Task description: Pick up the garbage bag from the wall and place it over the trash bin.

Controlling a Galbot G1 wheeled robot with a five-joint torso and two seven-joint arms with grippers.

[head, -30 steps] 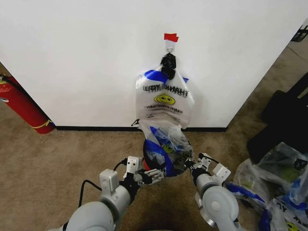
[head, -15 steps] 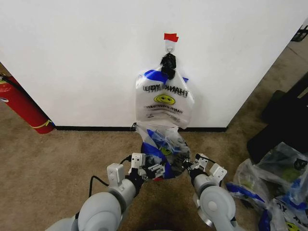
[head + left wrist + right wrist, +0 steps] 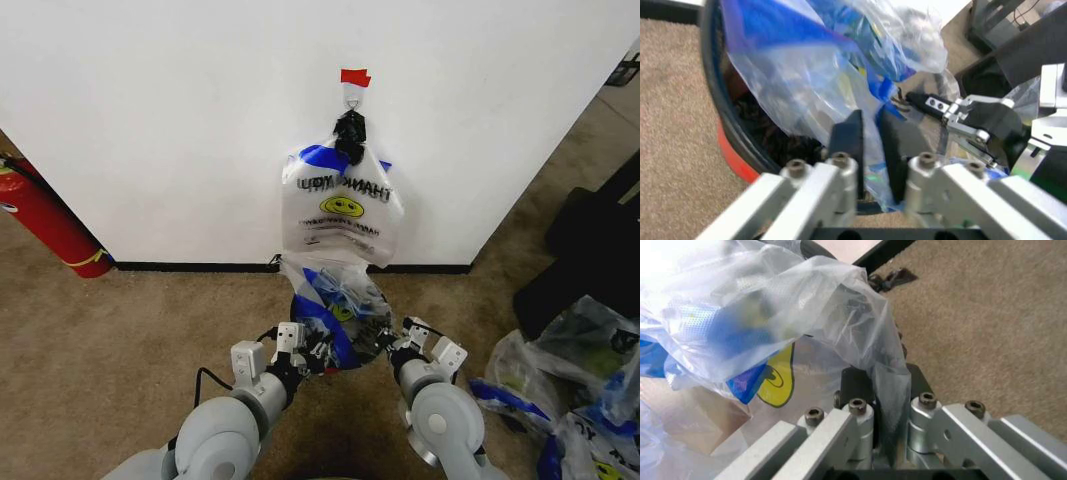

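Both arms were stretched forward and low toward the white wall (image 3: 150, 120), elbows bent, wrists converging on the small black trash bin (image 3: 372, 338) that stood on the carpet (image 3: 120, 330) just in front of the baseboard. The garbage bag (image 3: 335, 300), thin and translucent with blue handles, was draped loosely over the bin's mouth, bunched and crumpled on top.

The left gripper (image 3: 322, 352) reached in from the bin's left side; in the left wrist view its two dark fingers (image 3: 847, 135) stood close together with a fold of the bag's film (image 3: 807, 85) between them, still closing on it, right at the bin's black rim (image 3: 727, 125) above the red base (image 3: 733, 160). The right gripper (image 3: 392, 345) came in from the opposite side, and its fingers (image 3: 857, 385) were clamped on a strip of the plastic (image 3: 840, 315).

Above them, the thicker bunch of bags (image 3: 342, 205) hung from a metal hook (image 3: 353, 95) under a piece of red tape (image 3: 355, 77). A red fire extinguisher (image 3: 45, 225) leaned at the left.
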